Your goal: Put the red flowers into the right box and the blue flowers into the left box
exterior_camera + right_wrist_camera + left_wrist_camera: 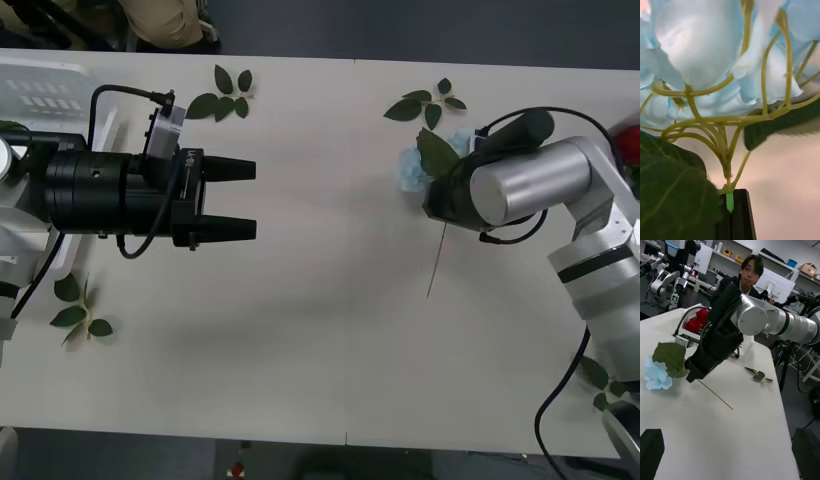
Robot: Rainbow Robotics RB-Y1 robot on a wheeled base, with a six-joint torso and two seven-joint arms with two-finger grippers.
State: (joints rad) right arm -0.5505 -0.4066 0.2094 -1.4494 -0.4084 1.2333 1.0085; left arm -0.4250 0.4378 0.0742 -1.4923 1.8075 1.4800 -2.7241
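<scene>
A pale blue flower (410, 168) with big dark leaves is held by its thin stem (436, 262) in my right gripper (434, 196), right of the table's middle. In the right wrist view the black fingers (738, 219) are shut on the stem just under the petals (696, 45). The left wrist view shows the same bloom (655, 375) low over the table. Red flowers (696, 320) lie in the right box (682, 339) behind the right arm, at the far right edge (630, 148). My left gripper (232, 200) hovers open at the left, with the left box (40, 88) behind it.
Loose leaf sprigs lie at the back left (222, 96), at the back beside the blue flower (428, 102), at the front left (78, 306) and at the front right (600, 380). The table's middle and front are bare.
</scene>
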